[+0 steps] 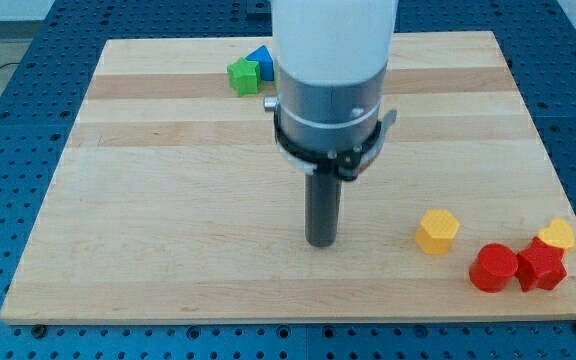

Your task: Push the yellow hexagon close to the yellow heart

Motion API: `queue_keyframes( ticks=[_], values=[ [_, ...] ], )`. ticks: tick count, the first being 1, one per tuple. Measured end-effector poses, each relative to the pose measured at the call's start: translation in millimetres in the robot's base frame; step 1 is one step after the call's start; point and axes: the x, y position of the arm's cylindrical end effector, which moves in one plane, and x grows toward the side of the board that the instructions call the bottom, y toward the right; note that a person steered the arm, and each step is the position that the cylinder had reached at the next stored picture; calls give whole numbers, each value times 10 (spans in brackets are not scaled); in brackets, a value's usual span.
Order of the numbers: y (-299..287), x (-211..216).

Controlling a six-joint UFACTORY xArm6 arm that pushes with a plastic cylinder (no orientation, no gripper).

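Wooden board (168,200), blue bench: yellow hexagon (437,231) lower right, well apart from yellow heart (558,234); red blocks (516,267) near the heart; our tip (320,243) left of hexagon, untouching; no claw fitted; push pending

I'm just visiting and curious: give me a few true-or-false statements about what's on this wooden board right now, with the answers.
1. My tip is touching the yellow hexagon. False: it stands apart, to the view's left of it.
2. Two red blocks sit side by side near the view's bottom right. True.
3. The yellow heart lies at the view's top left. False: it is at the right edge, against a red block.
4. A green block and a blue block sit together near the view's top. True.
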Motion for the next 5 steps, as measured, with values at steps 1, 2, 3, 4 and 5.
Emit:
queue_keyframes(
  ticks=[1,2,3,4,5],
  values=[
    [403,58],
    [874,-72],
    [1373,-81],
    [1703,-81],
    [1461,-186]
  ],
)
